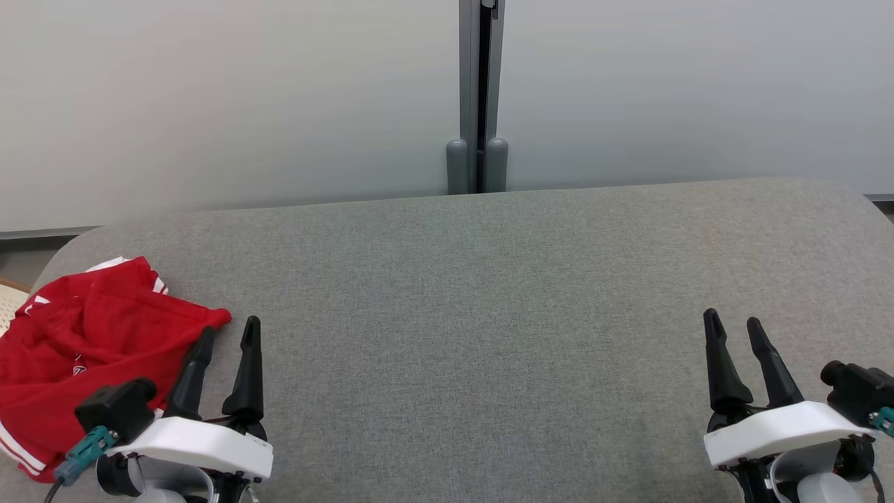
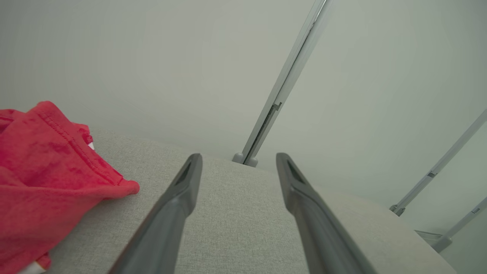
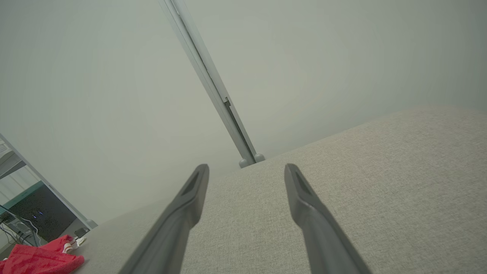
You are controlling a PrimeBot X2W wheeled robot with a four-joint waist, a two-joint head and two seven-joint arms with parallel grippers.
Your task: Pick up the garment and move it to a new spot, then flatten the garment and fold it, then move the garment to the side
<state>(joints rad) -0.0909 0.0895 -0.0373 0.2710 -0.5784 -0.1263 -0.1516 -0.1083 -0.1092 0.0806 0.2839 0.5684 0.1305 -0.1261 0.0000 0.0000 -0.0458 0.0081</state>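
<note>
On the grey table point(image 1: 489, 279), the red garment point(image 1: 84, 335) lies just beside the spread left hand point(image 1: 230, 327).

Grey fabric table point(image 1: 489, 293) — behind it pale wall panels point(image 1: 209, 98), joined by a grey post point(image 1: 468, 84).

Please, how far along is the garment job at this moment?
Done: nothing that shows; the red garment lies crumpled at the left end of the table.
In hand: nothing; the left tool is open beside it, and the right tool is open at the right side.
Left: pick up, move, flatten, fold, set aside.
</note>
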